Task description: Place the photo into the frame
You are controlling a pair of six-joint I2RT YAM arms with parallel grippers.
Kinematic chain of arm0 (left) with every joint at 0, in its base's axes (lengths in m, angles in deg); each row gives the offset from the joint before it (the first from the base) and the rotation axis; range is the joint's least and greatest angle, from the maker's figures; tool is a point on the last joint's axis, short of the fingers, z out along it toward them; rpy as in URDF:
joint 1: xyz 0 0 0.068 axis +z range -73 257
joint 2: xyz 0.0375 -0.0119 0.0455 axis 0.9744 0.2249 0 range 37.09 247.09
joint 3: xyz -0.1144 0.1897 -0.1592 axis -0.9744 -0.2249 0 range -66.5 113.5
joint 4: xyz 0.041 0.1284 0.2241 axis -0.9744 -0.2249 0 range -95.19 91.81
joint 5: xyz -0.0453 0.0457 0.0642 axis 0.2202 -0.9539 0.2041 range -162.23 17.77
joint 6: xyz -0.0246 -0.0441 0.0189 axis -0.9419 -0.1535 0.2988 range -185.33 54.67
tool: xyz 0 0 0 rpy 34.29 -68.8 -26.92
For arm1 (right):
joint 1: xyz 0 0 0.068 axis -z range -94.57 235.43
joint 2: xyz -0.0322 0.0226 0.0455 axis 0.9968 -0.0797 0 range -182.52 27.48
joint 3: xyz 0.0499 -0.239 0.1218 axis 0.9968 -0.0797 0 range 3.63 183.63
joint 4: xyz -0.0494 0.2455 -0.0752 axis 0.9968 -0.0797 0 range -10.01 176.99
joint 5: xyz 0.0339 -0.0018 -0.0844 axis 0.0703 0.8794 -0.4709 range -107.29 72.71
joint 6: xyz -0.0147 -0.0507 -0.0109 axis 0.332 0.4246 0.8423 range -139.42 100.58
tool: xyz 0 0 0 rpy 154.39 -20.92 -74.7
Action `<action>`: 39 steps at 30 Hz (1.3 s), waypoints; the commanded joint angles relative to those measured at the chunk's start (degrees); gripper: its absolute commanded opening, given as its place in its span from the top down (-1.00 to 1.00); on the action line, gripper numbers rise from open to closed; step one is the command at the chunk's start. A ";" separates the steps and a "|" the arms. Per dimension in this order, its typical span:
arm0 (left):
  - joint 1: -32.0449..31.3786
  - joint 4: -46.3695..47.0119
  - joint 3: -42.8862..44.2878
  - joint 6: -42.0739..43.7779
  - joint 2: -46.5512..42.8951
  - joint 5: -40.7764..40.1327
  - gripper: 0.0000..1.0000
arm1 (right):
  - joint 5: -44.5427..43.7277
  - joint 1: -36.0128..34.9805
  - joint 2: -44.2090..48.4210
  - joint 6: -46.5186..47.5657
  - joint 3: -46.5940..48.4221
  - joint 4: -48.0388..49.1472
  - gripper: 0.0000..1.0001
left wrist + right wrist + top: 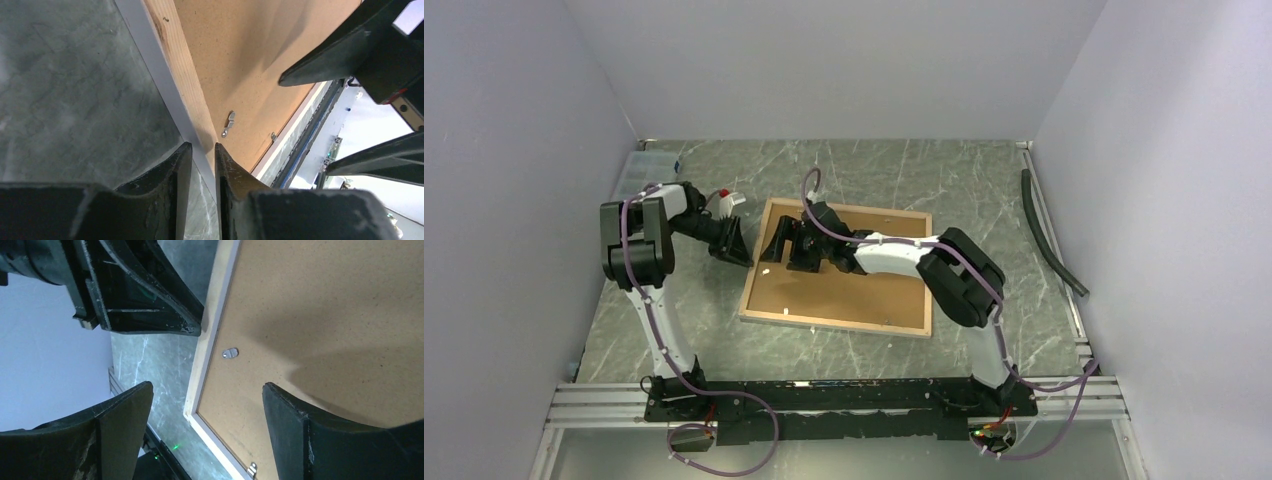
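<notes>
The frame lies face down near the middle of the worktop, light-wood back rim upward, with the brown backing panel seated inside that rim. Its long axis runs across the worktop from the left arm's side to the right arm's side, slightly skewed. The photo shows in none of the views, and it cannot be told whether it lies under the panel. Both arms gather at the frame's left short side, and the coming move appears to turn on that edge. The left gripper meets this rim from outside the frame. Its jaws are drawn in to a narrow slit, with the white rim and wood strip running straight into the gap. Whether they pinch the rim or only rest against it cannot be told. The right gripper reaches across the panel from the other side and hangs over the same rim. Its jaws are spread wide and grasp nothing; one finger is over bare worktop, the other over the panel. A small metal turn-clip sits on the panel just inside the rim, between the two grippers. The left arm is nearer to this edge, so it seems better placed to steady or lift it, while the right could work the clip or panel.
</notes>
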 commanded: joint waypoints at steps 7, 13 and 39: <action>-0.74 3.11 -2.08 -1.57 1.66 -1.32 0.57 | 4.44 -1.14 -5.32 -5.23 3.91 7.85 -0.65; -0.86 3.54 -2.64 -1.86 1.48 -1.96 0.69 | 4.48 -1.50 -7.74 -5.31 5.98 7.07 -0.60; -1.00 4.93 -2.73 -3.81 1.28 -2.67 0.80 | 4.64 -1.86 -11.89 -5.82 9.47 6.02 -0.55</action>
